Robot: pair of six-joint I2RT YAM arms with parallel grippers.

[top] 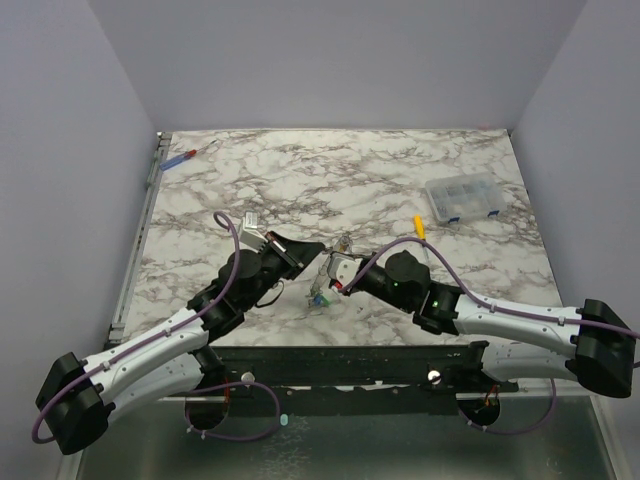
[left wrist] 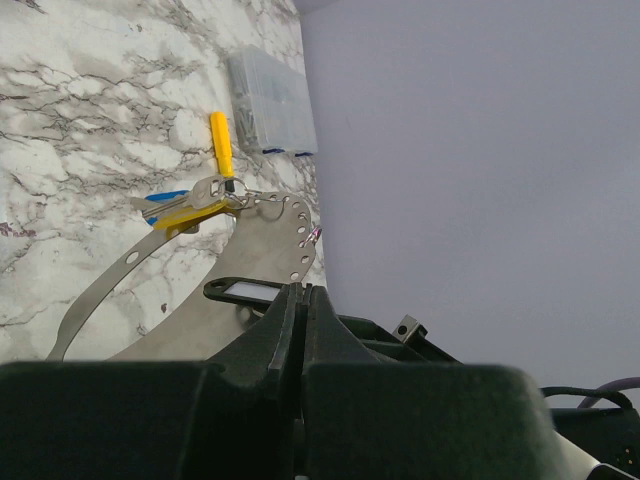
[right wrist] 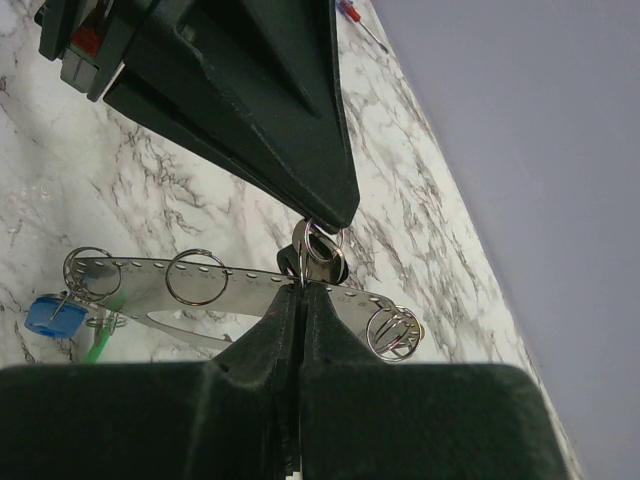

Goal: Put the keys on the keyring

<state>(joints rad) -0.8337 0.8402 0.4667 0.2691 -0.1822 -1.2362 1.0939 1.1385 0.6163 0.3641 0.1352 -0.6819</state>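
Above the white marbled surface [top: 350, 170], the right tool [right wrist: 300, 297] pinches the silver-grey perforated metal keyring [right wrist: 240, 285]. The left tool [right wrist: 325, 217] is closed on a small silver split ring [right wrist: 315, 250] beside it. Opposing pulls could twist the band or shake loose its yellow- and blue-capped silver keys [left wrist: 185, 208].

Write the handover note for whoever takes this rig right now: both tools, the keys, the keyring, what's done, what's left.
Left tool: shut, pinching a small ring at the middle of the keyring, which is a flat metal strip with holes.
Right tool: shut on the keyring's edge, right by that ring.
Keys: blue-, yellow- and green-capped, bunched at both ends of the strip, apparently hanging from rings there.
Done: the keyring is held between both tools.
Left: confirm every key is threaded, then let go.
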